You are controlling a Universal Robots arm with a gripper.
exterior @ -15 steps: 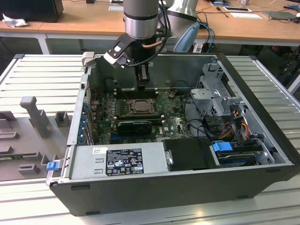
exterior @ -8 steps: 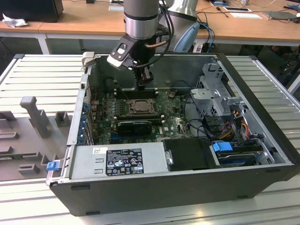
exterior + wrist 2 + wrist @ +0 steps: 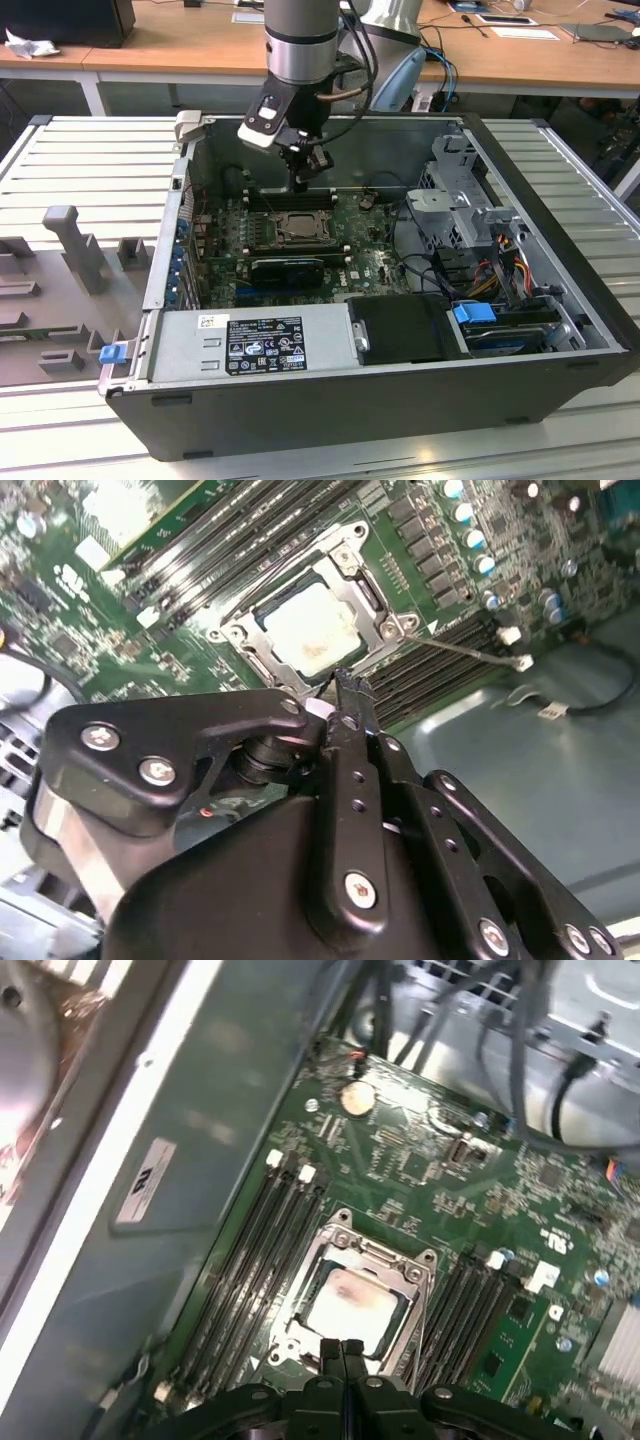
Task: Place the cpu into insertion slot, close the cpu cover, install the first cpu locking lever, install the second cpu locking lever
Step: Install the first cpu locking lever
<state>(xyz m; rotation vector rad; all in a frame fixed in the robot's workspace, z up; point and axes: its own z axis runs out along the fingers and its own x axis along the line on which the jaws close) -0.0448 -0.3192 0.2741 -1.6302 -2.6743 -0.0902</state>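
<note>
Black jaws clenched on nothing, tips poised at the socket's edge.
Pale silvery square cpu (image 3: 350,1305) lies seated in the black-rimmed insertion slot (image 3: 283,598). Thin silver frame cpu cover (image 3: 385,1253) lies flat over it, chip showing through the cut-out. Long black memory slots (image 3: 255,1260) crowd both flanks. A thin wire lever (image 3: 460,645) juts over one bank.
</note>
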